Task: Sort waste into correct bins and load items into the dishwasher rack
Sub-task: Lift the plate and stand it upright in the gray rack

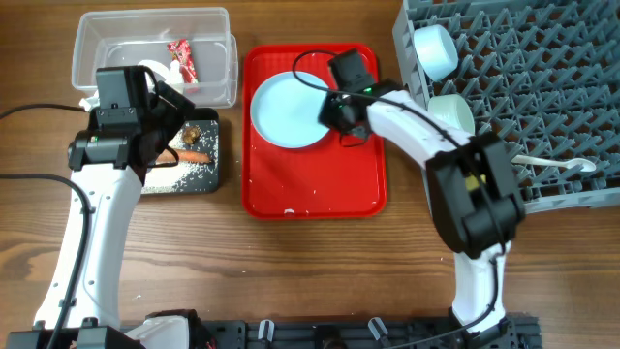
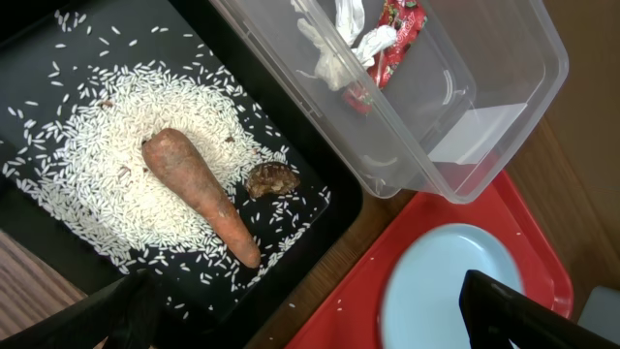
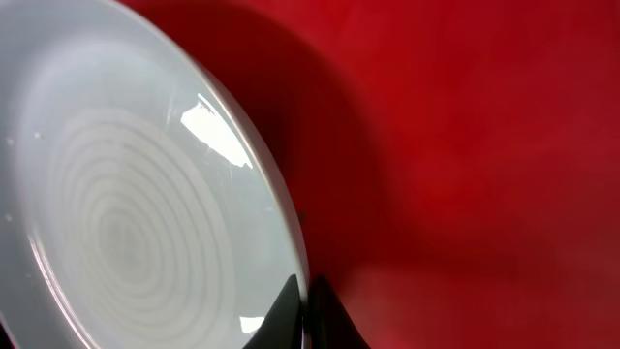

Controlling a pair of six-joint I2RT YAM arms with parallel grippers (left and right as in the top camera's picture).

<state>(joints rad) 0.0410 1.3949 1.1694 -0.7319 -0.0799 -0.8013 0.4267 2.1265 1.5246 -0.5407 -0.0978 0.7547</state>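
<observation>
The pale blue plate (image 1: 289, 109) lies on the flat red tray (image 1: 315, 194). My right gripper (image 1: 335, 109) is shut on the plate's right rim; in the right wrist view its fingertips (image 3: 305, 296) pinch the edge of the plate (image 3: 126, 213). My left gripper (image 2: 310, 325) hangs open above the black bin (image 2: 334, 184), holding nothing. The black bin holds rice (image 2: 97, 194), a carrot (image 2: 199, 189) and a brown scrap (image 2: 271, 179). A red wrapper (image 2: 397, 34) and white tissue (image 2: 334, 53) lie in the clear bin (image 2: 484, 126).
The grey dishwasher rack (image 1: 542, 78) fills the back right, with two pale blue bowls (image 1: 433, 48) (image 1: 450, 111) at its left end and a white spoon (image 1: 557, 165) near its front. A few rice grains dot the tray. The right arm arches over the tray's right side.
</observation>
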